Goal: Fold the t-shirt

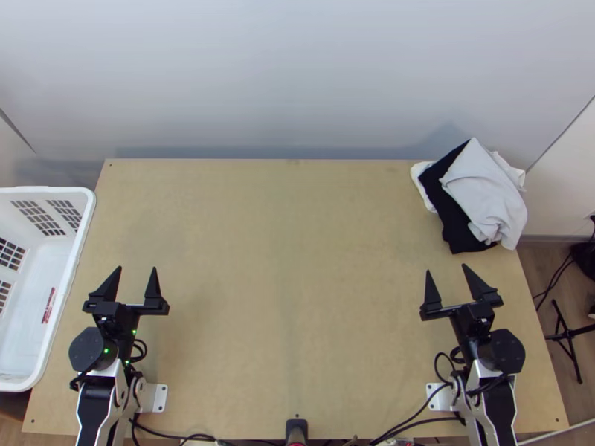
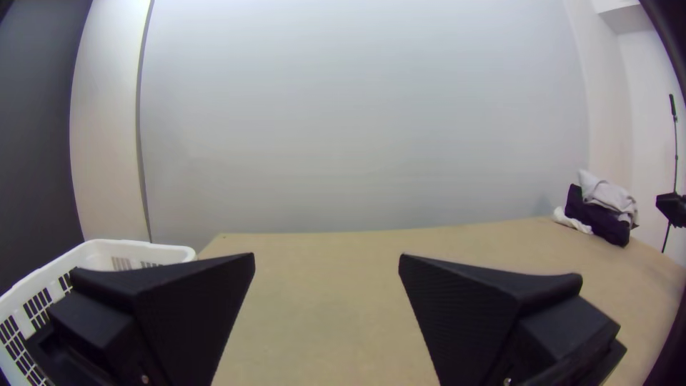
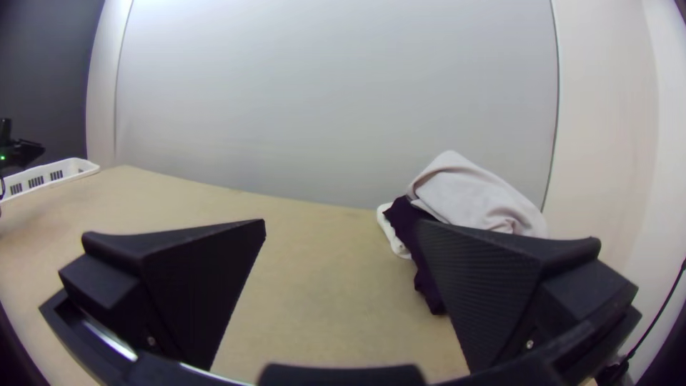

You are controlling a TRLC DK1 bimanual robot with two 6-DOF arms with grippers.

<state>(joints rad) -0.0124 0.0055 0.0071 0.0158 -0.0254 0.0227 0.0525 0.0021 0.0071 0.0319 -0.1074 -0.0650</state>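
Note:
My left gripper [image 1: 136, 272] stands open over the table's left part with nothing between its fingers; the left wrist view shows the same gripper [image 2: 326, 264] parted wide. On the right side, my right gripper [image 1: 448, 272] is open too, short of the cloth pile; in the right wrist view this gripper [image 3: 343, 229] holds nothing. At the table's back right corner, light grey cloth [image 1: 487, 189] lies bunched on black cloth [image 1: 446, 208], with white cloth [image 1: 422, 186] at the pile's edge. Which piece is the t-shirt, I cannot tell.
A white plastic basket [image 1: 82, 245] stands at the table's left edge, beside my left gripper. The wooden table [image 1: 290, 260] lies bare between the two arms. Cables [image 1: 405, 425] run along its near edge. A wall rises behind the table.

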